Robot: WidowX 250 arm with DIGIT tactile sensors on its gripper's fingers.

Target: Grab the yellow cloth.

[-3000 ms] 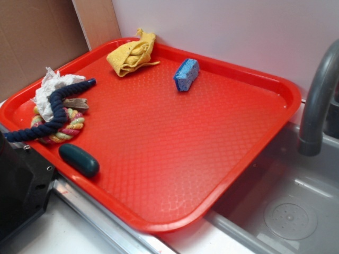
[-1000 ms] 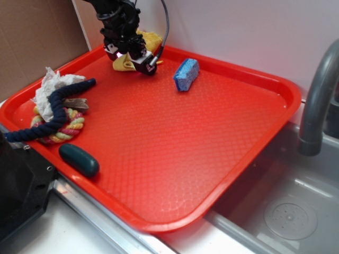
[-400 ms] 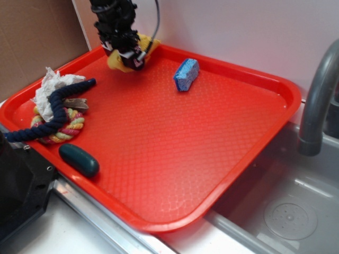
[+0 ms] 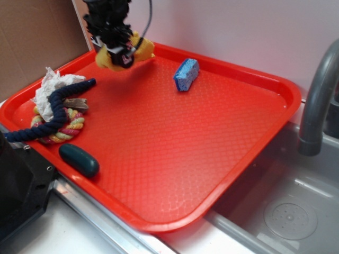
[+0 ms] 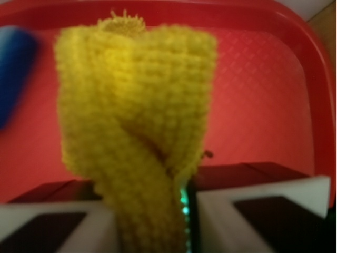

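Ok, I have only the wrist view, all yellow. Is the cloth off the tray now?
Observer: Yes. In the exterior view the cloth hangs from the gripper, above the tray.
Operator: The blue blur at my left, what is it?
Observer: A sponge, lying near the tray's far rim, apart from the cloth.
Operator: Anything else on the tray?
Observer: A rope ring, a white rag and a dark green piece, all at the other end.

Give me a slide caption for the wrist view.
End effector pinching the yellow cloth above the red tray.
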